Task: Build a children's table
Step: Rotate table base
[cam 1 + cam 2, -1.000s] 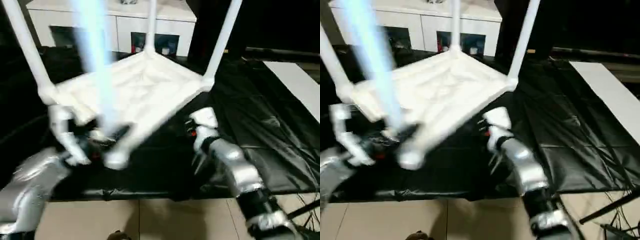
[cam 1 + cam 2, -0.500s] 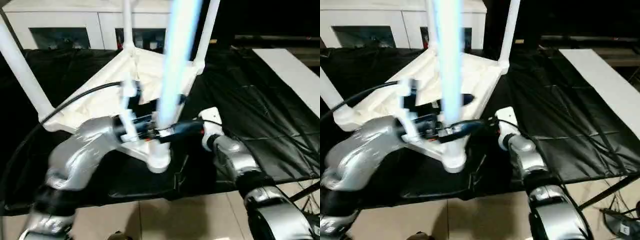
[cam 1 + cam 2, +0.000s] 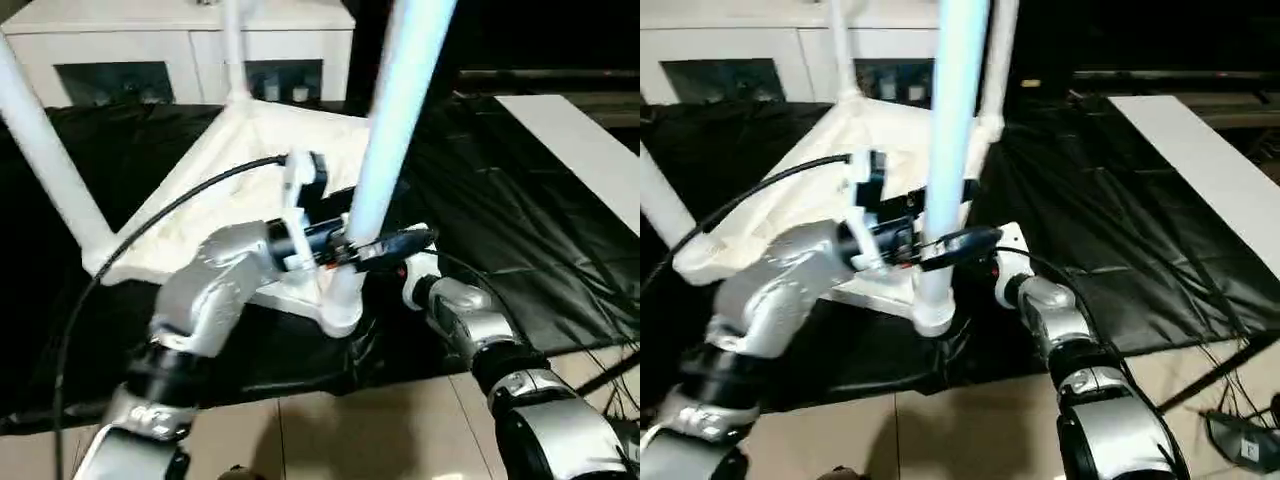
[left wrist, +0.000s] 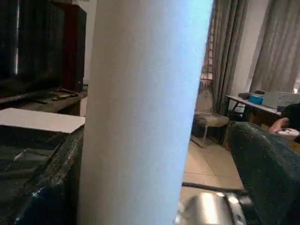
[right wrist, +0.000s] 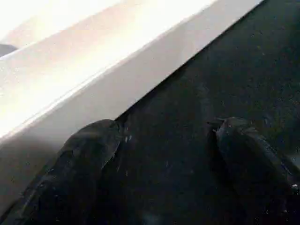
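We see the tabletop (image 3: pixel 215 190) lying upside down on a crinkled, glossy black sheet (image 3: pixel 520 220), its white plastic underside facing up, with four smooth, round white legs standing up from the rounded corner sockets. The near leg (image 3: pixel 385 165) rises close to our cameras, tapering, faintly blue in the light. Our left gripper (image 3: pixel 385 245) reaches across from the left and brackets that leg low down, one black finger (image 3: pixel 405 242) showing on its right side; the jaws stand wide around the leg, and we cannot tell whether they press on it. Our right gripper (image 5: pixel 164 154) sits low by the near right edge of the tabletop, its silver forearm (image 3: pixel 470 325) coming in from the right.

The left wrist view gives us the leg (image 4: pixel 143 112) up close as a broad matte column between two dark pads (image 4: pixel 267 164). The right wrist view shows spread fingers (image 5: pixel 79 164), nothing between them, just beside the tabletop's flat white rim (image 5: pixel 93 79) on the black sheet. Far behind stands a white cabinet (image 3: pixel 190 50) with glass fronts.
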Controlling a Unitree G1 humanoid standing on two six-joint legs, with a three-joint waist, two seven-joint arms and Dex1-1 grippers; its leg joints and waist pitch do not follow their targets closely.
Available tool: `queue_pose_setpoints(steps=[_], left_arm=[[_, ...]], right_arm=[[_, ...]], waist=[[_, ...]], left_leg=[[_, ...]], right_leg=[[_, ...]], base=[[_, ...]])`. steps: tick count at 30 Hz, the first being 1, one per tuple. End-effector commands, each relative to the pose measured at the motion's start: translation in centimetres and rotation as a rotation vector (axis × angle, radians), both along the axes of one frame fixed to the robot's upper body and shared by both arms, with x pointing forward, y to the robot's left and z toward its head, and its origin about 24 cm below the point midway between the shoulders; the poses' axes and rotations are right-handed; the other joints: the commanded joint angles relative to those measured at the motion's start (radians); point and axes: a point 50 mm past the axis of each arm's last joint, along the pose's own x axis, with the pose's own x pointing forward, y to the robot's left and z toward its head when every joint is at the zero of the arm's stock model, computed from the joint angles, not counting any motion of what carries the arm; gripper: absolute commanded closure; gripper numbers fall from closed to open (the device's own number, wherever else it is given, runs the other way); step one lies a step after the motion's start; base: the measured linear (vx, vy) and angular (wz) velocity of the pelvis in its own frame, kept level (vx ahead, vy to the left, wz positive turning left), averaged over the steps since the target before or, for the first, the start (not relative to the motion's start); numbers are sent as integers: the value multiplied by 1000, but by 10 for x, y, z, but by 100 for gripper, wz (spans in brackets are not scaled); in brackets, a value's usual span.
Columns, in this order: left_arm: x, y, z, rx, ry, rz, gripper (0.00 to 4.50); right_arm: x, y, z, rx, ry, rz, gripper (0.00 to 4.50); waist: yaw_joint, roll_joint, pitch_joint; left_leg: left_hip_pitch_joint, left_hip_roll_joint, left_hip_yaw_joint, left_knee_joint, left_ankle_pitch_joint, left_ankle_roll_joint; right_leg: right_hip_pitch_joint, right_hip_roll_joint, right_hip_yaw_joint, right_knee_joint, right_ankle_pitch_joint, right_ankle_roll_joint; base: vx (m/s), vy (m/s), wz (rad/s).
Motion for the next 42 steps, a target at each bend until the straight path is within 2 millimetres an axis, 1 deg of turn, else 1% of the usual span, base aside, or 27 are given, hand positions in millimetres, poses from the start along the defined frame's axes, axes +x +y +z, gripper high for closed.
queue_pose_setpoints(steps=[1, 2, 3, 5, 6, 7, 8, 12, 15, 16, 17, 18, 19, 20, 21, 24, 25, 26, 28, 29, 30, 31, 32, 34, 35, 37, 42], left_arm=[[2, -26, 4, 33, -51, -28, 0], [4, -27, 4, 36, -57, -16, 0], [6, -28, 3, 37, -59, -7, 0], [15, -31, 3, 57, -82, 61, 0], [21, -32, 3, 60, -94, 102, 0], [26, -33, 3, 77, -109, 152, 0], [29, -33, 3, 86, -117, 179, 0], [44, -28, 0, 121, -138, 302, 0], [49, -24, -1, 131, -143, 343, 0], [55, -18, -3, 162, -157, 406, 0], [63, -10, -4, 187, -162, 478, 0], [63, -10, -4, 187, -162, 478, 0], [68, -3, -6, 216, -168, 530, 0], [74, 4, -8, 254, -186, 599, 0], [75, 5, -9, 260, -189, 611, 0], [81, 12, -11, 288, -194, 674, 0], [84, 16, -11, 310, -210, 725, 0], [88, 19, -11, 333, -227, 778, 0], [92, 23, -9, 334, -238, 847, 0], [93, 23, -8, 319, -230, 863, 0], [92, 21, -5, 283, -218, 849, 0], [92, 17, -3, 244, -208, 831, 0], [92, 16, -2, 231, -206, 824, 0], [88, 9, 0, 167, -184, 742, 0], [85, 5, 1, 144, -191, 698, 0], [79, 2, 0, 109, -183, 610, 0], [65, 8, -19, 140, -139, 481, 0]], right_arm=[[-11, 27, -5, 62, 19, 159, 55], [-11, 26, -5, 65, 19, 164, 55], [-12, 26, -5, 67, 19, 168, 55], [-14, 25, -6, 67, 16, 185, 55], [-15, 24, -7, 68, 14, 185, 55], [-15, 23, -8, 67, 10, 174, 55], [-15, 23, -8, 67, 8, 168, 55], [-15, 17, -9, 64, -7, 124, 55], [-14, 13, -8, 57, -20, 100, 55], [-12, 8, -7, 51, -39, 69, 55], [-11, 1, -4, 41, -65, 31, 55], [-11, 1, -4, 41, -65, 31, 55], [-9, -6, -1, 42, -87, -3, 55], [-8, -14, 2, 40, -110, -29, 55], [-8, -15, 2, 40, -114, -33, 55], [-9, -22, 7, 44, -139, -42, 55], [-10, -26, 10, 50, -159, -41, 55], [-12, -30, 15, 56, -183, -36, 55], [-17, -36, 21, 67, -215, -22, 55], [-19, -37, 22, 72, -224, -14, 55], [-22, -40, 24, 72, -236, -9, 55], [-27, -42, 27, 76, -247, -8, 55], [-28, -42, 27, 77, -250, -7, 55], [-36, -44, 29, 72, -264, 5, 55], [-39, -45, 31, 71, -267, 8, 55], [-43, -47, 33, 67, -275, 10, 55], [-50, -49, 41, 60, -287, 0, 55]], waist=[[-5, 25, -70], [-5, 36, -68], [-6, 33, -67], [-13, 32, -69], [-17, 40, -72], [-18, 39, -71], [-22, 43, -71], [-19, 49, -74], [-16, 47, -72], [-17, 48, -72], [-18, 36, -70], [-16, 42, -68], [-16, 41, -68], [-17, 30, -66], [-15, 35, -65], [-18, 34, -62], [-24, 29, -63], [-26, 33, -64], [-23, 36, -71], [-19, 32, -75], [-16, 30, -78], [-11, 37, -79], [-8, 36, -82], [-7, 41, -88], [0, 42, -86], [6, 43, -88], [9, 43, -80]], left_leg=[[19, 21, 0, -68, -195, -1], [19, 19, -1, -67, -203, 3], [23, 22, 1, -68, -217, 5], [16, 19, -1, -67, -220, 13], [15, 20, -1, -64, -201, 24], [15, 19, 1, -64, -200, 31], [17, 19, 1, -62, -202, 39], [18, 22, 0, -61, -195, 53], [18, 23, 1, -63, -215, 58], [21, 23, 1, -64, -235, 54], [21, 25, 2, -67, -243, 53], [24, 24, 2, -68, -262, 45], [23, 24, 2, -68, -266, 42], [21, 23, 4, -70, -274, 43], [21, 23, 3, -70, -273, 44], [15, 20, 3, -72, -274, 44], [8, 15, 2, -72, -268, 44], [5, 14, 0, -73, -258, 46], [10, 16, 0, -68, -231, 54], [9, 15, 2, -62, -187, 66], [8, 16, 2, -59, -162, 75], [4, 17, 2, -56, -115, 94], [3, 16, 2, -53, -90, 111], [2, 16, 2, -48, -61, 135], [5, 19, 4, -47, -55, 152], [3, 22, 4, -46, -53, 160], [7, 29, 5, -56, -106, 148]], right_leg=[[53, -63, 30, -67, 150, -298], [52, -64, 31, -70, 134, -297], [49, -63, 31, -74, 117, -296], [54, -63, 31, -76, 103, -299], [54, -65, 31, -71, 112, -304], [51, -63, 30, -76, 108, -303], [49, -62, 30, -78, 114, -305], [48, -66, 29, -76, 111, -315], [44, -66, 28, -77, 96, -320], [41, -66, 28, -81, 64, -313], [41, -66, 29, -83, 48, -311], [39, -67, 30, -87, -2, -298], [39, -68, 30, -87, -15, -297], [38, -67, 31, -92, -45, -287], [37, -70, 32, -94, -70, -277], [37, -68, 33, -98, -96, -254], [42, -67, 30, -97, -113, -238], [44, -65, 28, -101, -132, -211], [39, -67, 31, -102, -92, -206], [41, -62, 32, -96, -13, -213], [40, -63, 32, -92, 32, -223], [38, -64, 31, -83, 112, -242], [40, -63, 30, -78, 181, -250], [39, -64, 28, -68, 268, -272], [34, -65, 30, -70, 297, -280], [35, -67, 28, -66, 318, -290], [33, -69, 28, -73, 217, -288]], base=[[0, 0, 0], [0, 0, 0], [0, 0, 0], [0, 0, 0], [0, 0, 0], [0, 0, 0], [0, 0, 0], [0, 0, 0], [0, 0, 0], [0, 0, 0], [0, 0, 0], [0, 0, 0], [0, 0, 0], [0, 0, 0], [0, 0, 0], [0, 0, 0], [0, 0, 0], [0, 0, 0], [0, 0, 0], [0, 0, 0], [0, 0, 0], [0, 0, 0], [0, 0, 0], [0, 0, 0], [0, 0, 0], [0, 0, 0], [0, 0, 0]])
